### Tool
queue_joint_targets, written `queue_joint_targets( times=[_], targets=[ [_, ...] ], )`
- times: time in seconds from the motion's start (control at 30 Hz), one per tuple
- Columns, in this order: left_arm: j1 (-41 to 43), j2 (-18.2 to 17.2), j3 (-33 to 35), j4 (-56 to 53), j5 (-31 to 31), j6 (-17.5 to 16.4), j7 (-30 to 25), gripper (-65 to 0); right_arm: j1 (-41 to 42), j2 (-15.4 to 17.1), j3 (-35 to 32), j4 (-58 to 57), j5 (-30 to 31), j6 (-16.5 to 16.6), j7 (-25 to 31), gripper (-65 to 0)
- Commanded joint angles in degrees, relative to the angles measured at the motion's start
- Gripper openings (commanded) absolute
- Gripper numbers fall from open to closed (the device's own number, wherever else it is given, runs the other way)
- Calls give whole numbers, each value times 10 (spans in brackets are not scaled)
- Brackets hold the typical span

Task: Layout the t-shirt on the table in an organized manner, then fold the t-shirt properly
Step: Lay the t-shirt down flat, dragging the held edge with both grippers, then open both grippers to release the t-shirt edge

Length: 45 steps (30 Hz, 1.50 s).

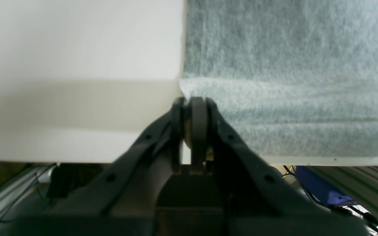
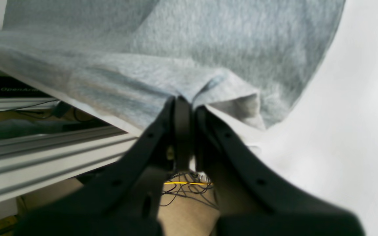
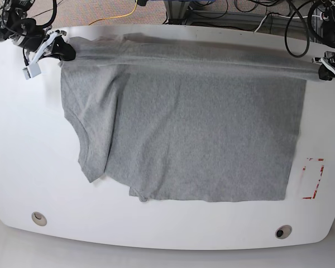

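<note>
grey shirt (image 3: 195, 134) lies spread on the table (image 3: 22, 167); left gripper (image 1: 194, 101) and right gripper (image 2: 184, 100) each pinch a far-edge corner, clamped tight, likely to tension that edge and smooth it for folding.

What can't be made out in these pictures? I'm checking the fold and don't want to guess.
- Base view: the t-shirt's second sleeve, hidden by folded cloth or absent from sight.
- Base view: the rest of the left gripper, cut off by the picture's edge.
- Left wrist view: the pinched cloth's depth, hidden between the left gripper's shut jaws.
- Right wrist view: the table under the cloth, covered near the right gripper.
</note>
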Motion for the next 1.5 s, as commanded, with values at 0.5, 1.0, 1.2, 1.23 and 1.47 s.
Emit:
queue_joint_targets(
  times=[0.5,1.0,1.2,1.23,1.47],
  targets=[
    [35,-22,-8,9,8,0,-9,-646,-39,-22,7,9,4,-1,7,-606],
    [41,-31,-6,9,7,0,-9,-564,-38,-22,11,9,4,-1,7,-392],
    [39,-31,-6,9,6,0,-9,-396,-32,-22,11,9,4,-1,11,-71],
    [38,-31,-6,9,7,0,-9,-386,-30,-22,11,9,4,-1,11,-44],
    [26,-44,-6,8,8,2,-9,-306,58,-21,11,6,-37,-1,23,0]
  ],
)
